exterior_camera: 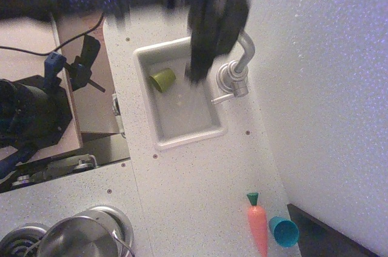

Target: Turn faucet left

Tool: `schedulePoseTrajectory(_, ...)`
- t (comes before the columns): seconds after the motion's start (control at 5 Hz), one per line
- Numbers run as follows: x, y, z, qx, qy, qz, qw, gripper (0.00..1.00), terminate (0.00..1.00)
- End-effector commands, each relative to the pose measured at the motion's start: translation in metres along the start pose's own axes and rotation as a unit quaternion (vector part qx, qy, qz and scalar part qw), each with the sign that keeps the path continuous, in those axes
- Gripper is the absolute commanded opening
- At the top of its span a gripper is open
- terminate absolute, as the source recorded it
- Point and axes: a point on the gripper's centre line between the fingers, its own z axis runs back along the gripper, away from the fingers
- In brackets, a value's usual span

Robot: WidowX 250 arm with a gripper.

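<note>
The faucet [233,78] is a small shiny silver tap at the right rim of the white sink [188,139]. Its round base sits beside the basin, its arched spout curves up toward the top of the frame, and its thin lever [219,98] points toward the sink. My gripper [200,66] is a dark blur hanging over the sink's upper right corner, just left of the spout. Motion blur hides its fingers, so I cannot tell whether it is open or shut. A green cup [163,79] lies in the basin.
An orange toy carrot [257,225] and a teal cup [283,231] lie on the counter at the lower right. A steel pot [79,239] sits on a burner at the lower left. A white wall runs along the right side.
</note>
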Motion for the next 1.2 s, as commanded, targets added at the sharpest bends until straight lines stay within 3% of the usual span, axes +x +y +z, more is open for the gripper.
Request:
schedulePoseTrajectory(0.0,-0.01,0.038,0.032,0.02,-0.056,0.011,0.9982,1.0,0.0)
schedulePoseTrajectory(0.6,0.014,0.014,0.024,0.034,-0.019,-0.009,0.9992,1.0,0.0)
schedulePoseTrajectory(0.8,0.002,-0.002,0.033,0.058,0.012,0.005,0.9983,1.0,0.0)
schedulePoseTrajectory(1.0,0.002,-0.002,0.033,0.058,0.012,0.005,0.9983,1.0,0.0)
